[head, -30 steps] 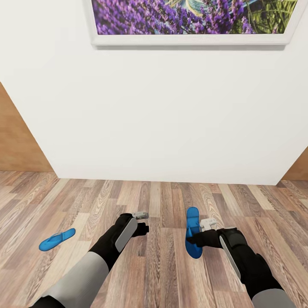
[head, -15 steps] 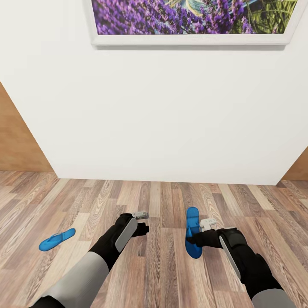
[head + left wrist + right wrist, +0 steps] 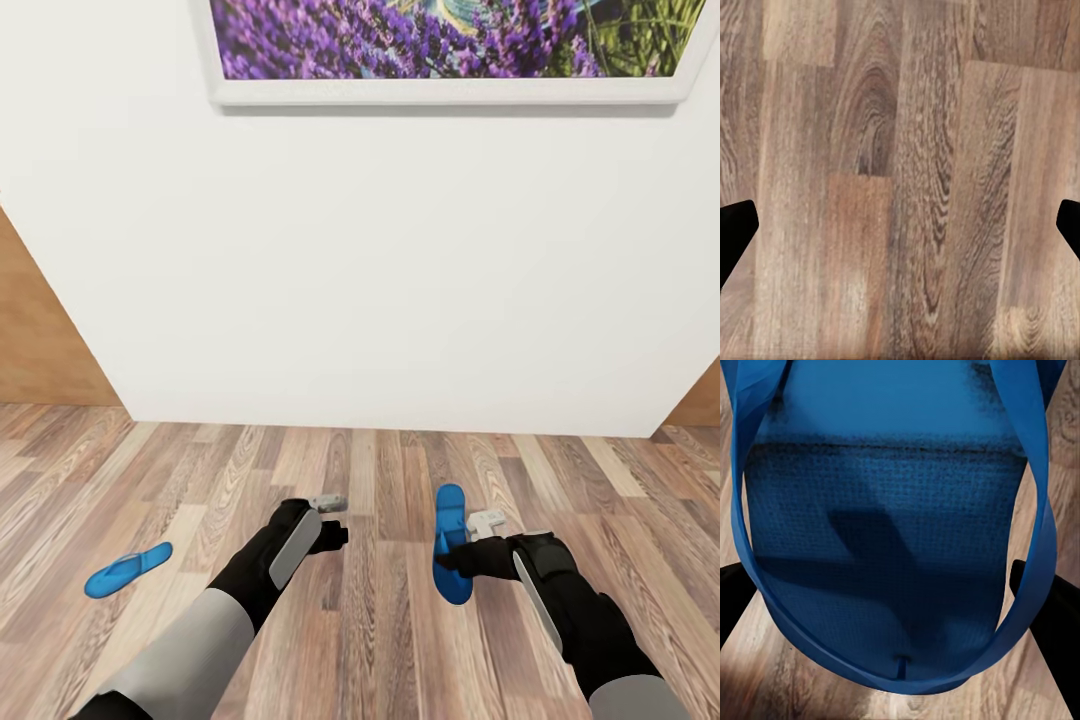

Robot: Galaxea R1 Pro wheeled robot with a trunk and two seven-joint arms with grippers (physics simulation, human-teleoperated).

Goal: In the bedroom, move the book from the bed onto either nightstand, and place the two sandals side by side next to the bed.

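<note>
On the plank floor (image 3: 380,640), 1 sandal (image 3: 450,555) is clamped by the right gripper (image 3: 470,545); the left gripper (image 3: 328,505) gapes empty. Only the view has shifted, so the other sandal (image 3: 127,570) waits uncollected.

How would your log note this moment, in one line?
right gripper: holding sandal | left gripper: open, empty | second sandal: on floor

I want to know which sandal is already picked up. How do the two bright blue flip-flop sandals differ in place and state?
The bright blue flip-flop at the right hand is held by the right hand, in front of the robot; the bright blue flip-flop on the left lies free on the wood-plank floor, far to the left. The held one points towards the white wall; the free one lies slanted. Both look alike in colour and shape.
</note>
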